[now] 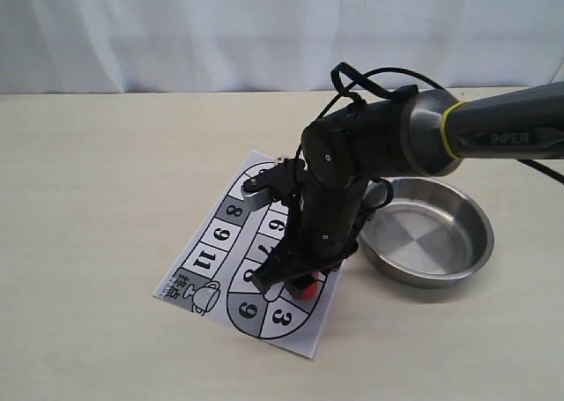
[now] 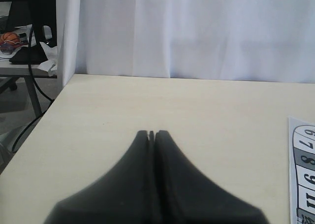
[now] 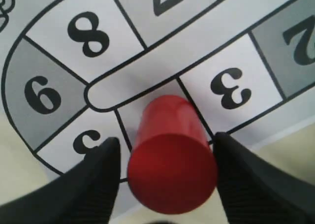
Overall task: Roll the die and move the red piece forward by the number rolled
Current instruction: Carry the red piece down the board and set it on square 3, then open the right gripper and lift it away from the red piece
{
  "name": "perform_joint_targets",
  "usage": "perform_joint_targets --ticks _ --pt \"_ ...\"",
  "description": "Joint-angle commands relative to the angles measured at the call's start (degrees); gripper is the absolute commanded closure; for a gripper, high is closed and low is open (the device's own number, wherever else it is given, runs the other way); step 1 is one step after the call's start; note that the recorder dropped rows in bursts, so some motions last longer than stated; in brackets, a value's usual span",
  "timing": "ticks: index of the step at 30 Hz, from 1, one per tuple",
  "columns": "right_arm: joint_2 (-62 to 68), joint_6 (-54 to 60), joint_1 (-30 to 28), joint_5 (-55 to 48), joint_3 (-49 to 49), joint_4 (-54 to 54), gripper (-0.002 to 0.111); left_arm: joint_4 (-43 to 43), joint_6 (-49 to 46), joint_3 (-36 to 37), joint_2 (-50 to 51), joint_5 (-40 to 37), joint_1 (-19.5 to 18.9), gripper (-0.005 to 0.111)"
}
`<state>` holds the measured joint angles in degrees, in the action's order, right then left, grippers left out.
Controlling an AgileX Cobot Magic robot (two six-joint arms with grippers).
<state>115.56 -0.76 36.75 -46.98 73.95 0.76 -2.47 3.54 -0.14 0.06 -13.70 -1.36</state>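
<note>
Pale, matte wood-grain tabletop (image 1: 88, 198). A black jointed right arm (image 1: 352, 154) reaches down over a flat white paper game board (image 1: 204, 262) with grey and white numbered squares. A round, shallow brushed-steel bowl (image 1: 480, 242) sits just beside the board.

Left gripper (image 2: 151, 133): smooth black fingers pressed together, nothing between them, above the table.

Right gripper (image 3: 166, 141): ribbed black fingers (image 3: 93, 179) parted, flanking the smooth solid red cylinder piece (image 3: 172, 160). A sliver of board shows on one side. The piece stands upright on the square next to the 3.
</note>
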Motion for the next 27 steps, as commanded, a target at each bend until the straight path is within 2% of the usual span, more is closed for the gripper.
perform_joint_targets --ticks 1,3,7,17,19,20,27 --pt "-0.2 0.8 -0.1 0.1 0.9 -0.1 0.039 0.0 0.1 0.1 -0.1 0.3 0.0 0.107" --pt "-1.0 0.8 -0.1 -0.3 3.0 -0.1 0.036 0.0 0.1 0.1 -0.1 0.7 0.0 0.107" --pt "-1.6 0.3 -0.1 0.5 6.7 -2.4 0.036 0.0 0.1 0.1 -0.1 0.7 0.0 0.107" --pt "-0.9 -0.2 -0.1 14.6 6.9 -6.2 0.038 0.0 0.1 0.1 -0.1 0.7 0.0 0.107" --pt "-0.5 -0.8 -0.1 17.6 6.9 -6.4 0.044 0.0 0.1 0.1 -0.1 0.7 0.0 0.107" --pt "0.0 -2.3 -0.1 20.0 6.9 -6.4 0.054 0.0 0.1 0.1 -0.1 0.7 0.0 0.107" --pt "1.3 -2.8 -0.4 26.0 6.9 -6.4 0.099 0.1 0.1 0.1 -0.1 0.4 0.0 0.107"
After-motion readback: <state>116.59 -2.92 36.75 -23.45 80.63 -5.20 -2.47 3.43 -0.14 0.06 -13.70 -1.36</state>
